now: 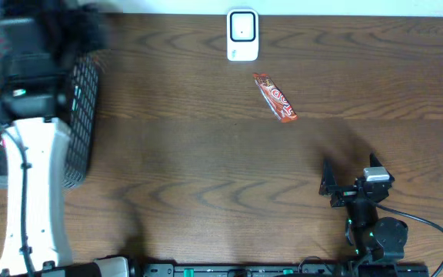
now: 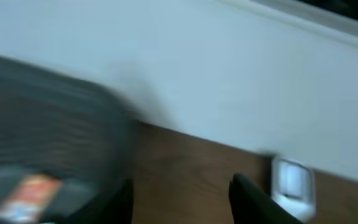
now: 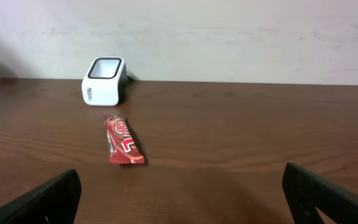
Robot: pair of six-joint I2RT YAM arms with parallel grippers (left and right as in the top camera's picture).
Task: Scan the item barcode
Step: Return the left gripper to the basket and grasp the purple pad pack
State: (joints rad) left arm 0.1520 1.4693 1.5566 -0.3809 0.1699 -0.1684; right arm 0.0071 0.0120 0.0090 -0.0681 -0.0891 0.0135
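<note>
Red-wrapped snack bar [image 1: 274, 98] lies flat and askew on the dark wooden table [image 1: 206, 169], just in front of the white barcode scanner [image 1: 242, 35], which stands at the far edge by the wall with its window turned upward. Bar and scanner are near one another but not touching, and nothing grips the bar. The right gripper [image 3: 180, 175] hangs low over the near side of the table, well apart from the bar and pointed toward it, its fingers spread wide and empty. Off to the left, the left gripper [image 2: 182, 182] is above the black mesh basket [image 1: 83, 115], smeared by motion blur. Its fingers [image 2: 253, 199] stand apart with only table showing in the gap, and a blurred orange-labelled packet [image 2: 27, 196] sits in the basket below. The job looks to be at the reaching stage, with the bar not yet picked up, let alone shown to the scanner. The next move seems to call for the left arm to reach down into the basket, while the right arm stays still.
</note>
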